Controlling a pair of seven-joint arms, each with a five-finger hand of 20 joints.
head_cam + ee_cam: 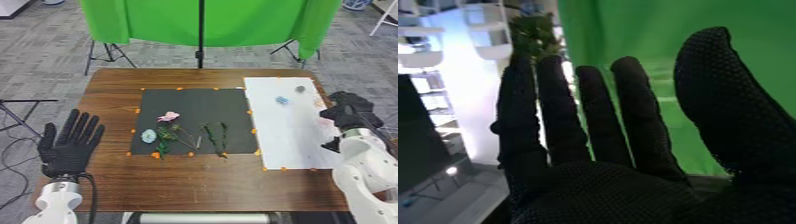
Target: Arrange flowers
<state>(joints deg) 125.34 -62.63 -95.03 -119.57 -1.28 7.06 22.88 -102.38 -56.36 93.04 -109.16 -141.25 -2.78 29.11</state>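
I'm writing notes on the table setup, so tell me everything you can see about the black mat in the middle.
The black mat is a rectangular, dark, matte sheet lying flat on the brown wooden table. Small orange marks dot its edges. Its right side runs along the white sheet. On it rest a pink flower, a pale blue flower and several green stems. Neither robot hand touches it. I can't tell its exact material.

You've got a green cloth point(147, 22) hanging beyond the table point(222, 192), with a black pole point(201, 30) in front. Your floor's point(53, 65) grey carpet, btw.
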